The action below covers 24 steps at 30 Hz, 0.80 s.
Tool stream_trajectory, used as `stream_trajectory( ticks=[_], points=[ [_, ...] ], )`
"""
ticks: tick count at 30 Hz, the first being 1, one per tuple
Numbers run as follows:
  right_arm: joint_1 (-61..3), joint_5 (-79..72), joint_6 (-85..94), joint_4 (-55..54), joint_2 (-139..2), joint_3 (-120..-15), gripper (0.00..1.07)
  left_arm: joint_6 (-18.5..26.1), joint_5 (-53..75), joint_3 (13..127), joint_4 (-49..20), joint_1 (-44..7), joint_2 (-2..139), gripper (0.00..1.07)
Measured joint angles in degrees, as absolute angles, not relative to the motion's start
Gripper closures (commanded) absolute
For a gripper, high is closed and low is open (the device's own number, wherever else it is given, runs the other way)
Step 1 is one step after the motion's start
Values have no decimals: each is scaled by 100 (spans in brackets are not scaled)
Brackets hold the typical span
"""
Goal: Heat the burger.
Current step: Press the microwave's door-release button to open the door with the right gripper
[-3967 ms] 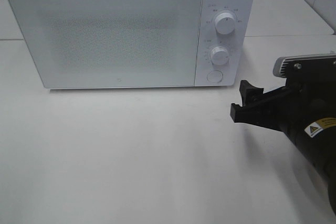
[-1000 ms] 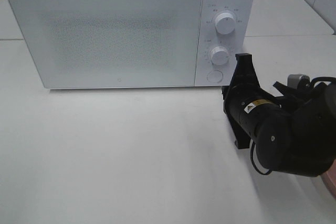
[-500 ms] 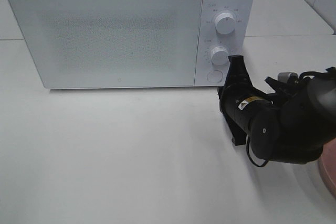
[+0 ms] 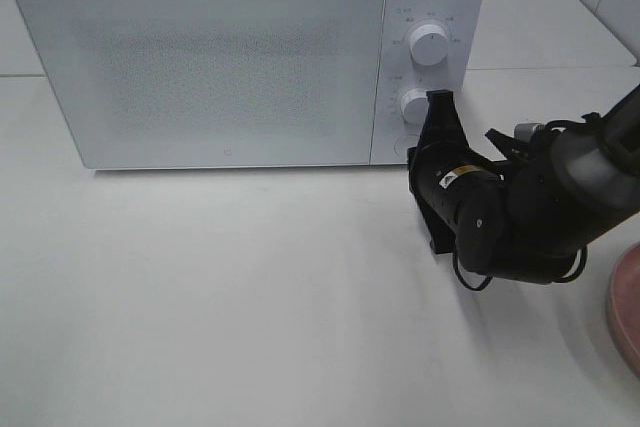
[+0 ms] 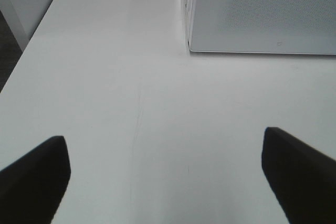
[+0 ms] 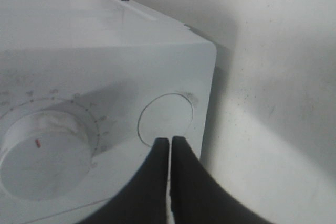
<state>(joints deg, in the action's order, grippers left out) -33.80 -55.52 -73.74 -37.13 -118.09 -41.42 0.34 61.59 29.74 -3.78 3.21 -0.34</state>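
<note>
Right gripper (image 6: pixel 169 141) is clenched, tips just short of the round white button (image 6: pixel 165 116) on the white boxy microwave (image 4: pixel 220 57) straight ahead; left gripper (image 5: pixel 163 137) hangs released above the white desk (image 5: pixel 105 77); the burger shows in no view

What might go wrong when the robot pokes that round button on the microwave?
The shut right gripper aims at the round button near its rim, so it might slip toward the lower knob and turn it. The microwave door may spring open against the arm close beside it. The arm hangs near the pink plate and might bump it.
</note>
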Motion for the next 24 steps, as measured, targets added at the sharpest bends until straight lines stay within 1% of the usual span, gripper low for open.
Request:
stream_trajectory(
  ticks=[24],
  points=[
    [-3209,-5403,-7340,-3776,-12210,-4761,107,34,6159,2974,-378,321,-34,16]
  ],
)
